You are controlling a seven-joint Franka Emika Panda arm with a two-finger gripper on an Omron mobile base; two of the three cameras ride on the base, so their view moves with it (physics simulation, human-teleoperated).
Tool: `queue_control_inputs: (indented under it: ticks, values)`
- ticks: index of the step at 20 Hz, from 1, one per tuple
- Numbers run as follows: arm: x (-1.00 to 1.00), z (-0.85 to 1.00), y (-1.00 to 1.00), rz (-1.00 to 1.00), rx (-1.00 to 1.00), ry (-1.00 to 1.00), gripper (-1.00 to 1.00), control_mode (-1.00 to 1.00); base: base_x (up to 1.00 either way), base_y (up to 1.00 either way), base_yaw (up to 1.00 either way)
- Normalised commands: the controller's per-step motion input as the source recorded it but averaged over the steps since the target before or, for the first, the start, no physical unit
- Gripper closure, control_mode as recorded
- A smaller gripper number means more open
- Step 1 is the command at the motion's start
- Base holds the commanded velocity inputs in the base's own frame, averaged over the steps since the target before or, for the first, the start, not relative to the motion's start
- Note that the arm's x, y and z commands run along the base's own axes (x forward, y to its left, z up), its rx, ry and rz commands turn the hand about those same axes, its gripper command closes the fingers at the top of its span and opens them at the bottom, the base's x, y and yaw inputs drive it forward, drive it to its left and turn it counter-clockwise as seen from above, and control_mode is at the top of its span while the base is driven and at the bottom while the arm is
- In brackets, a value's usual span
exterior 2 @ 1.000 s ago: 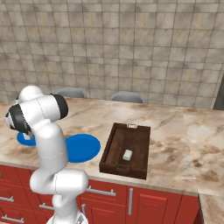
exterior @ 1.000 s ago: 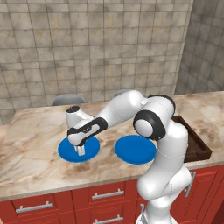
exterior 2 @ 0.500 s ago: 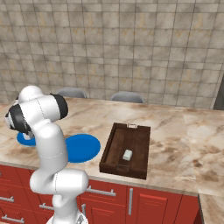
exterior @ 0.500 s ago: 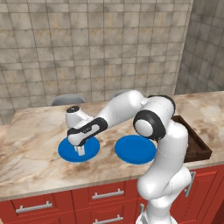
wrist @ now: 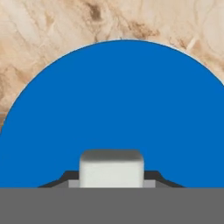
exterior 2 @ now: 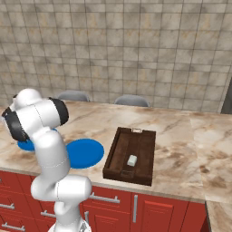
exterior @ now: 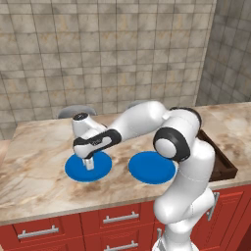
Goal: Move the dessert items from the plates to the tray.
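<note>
The white arm had shifted slightly since a second earlier: it kept its reach over the marbled beige desk (exterior: 34, 171), and the pincer (exterior: 88, 165) remained low over the left of the two flat round bright blue plates (exterior: 78, 170).

In the hand view a small cream-coloured dessert cube (wrist: 111, 168) sat directly between the pincer's dark tips, at the bottom centre of the picture, with that blue plate (wrist: 118, 105) spreading behind it. The jaws stood narrow, drawn in against the cube's two sides, so the pincer was gripping it. Whether the cube touched the plate or hung just above it could not be told.

The other blue plate (exterior: 151, 167) lay bare just beside the first, nearer the robot's body; from the right base view it (exterior 2: 88, 152) showed between the arm and the dark brown wooden rectangular tray (exterior 2: 115, 158). A second cream cube (exterior 2: 132, 160) lay inside the tray, near its middle.

From the left base view the held cube was hidden by the pincer's fingers, and the tray (exterior: 223, 164) was mostly covered by the arm's elbow, only its near corner showing. From the right base view the arm's elbow hid most of the far plate (exterior 2: 26, 146), leaving only a blue sliver.
</note>
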Motion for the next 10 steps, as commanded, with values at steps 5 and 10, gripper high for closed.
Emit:
queue_control_inputs:
  ticks: [5,10]
  values:
    - [-0.15,0.51,-0.07,-0.05,0.00,0.00,1.00,-1.00,0.00,0.00,0.00]
    - [-0.25,0.42,-0.32,-0.06,0.00,0.00,1.00,-1.00,0.00,0.00,0.00]
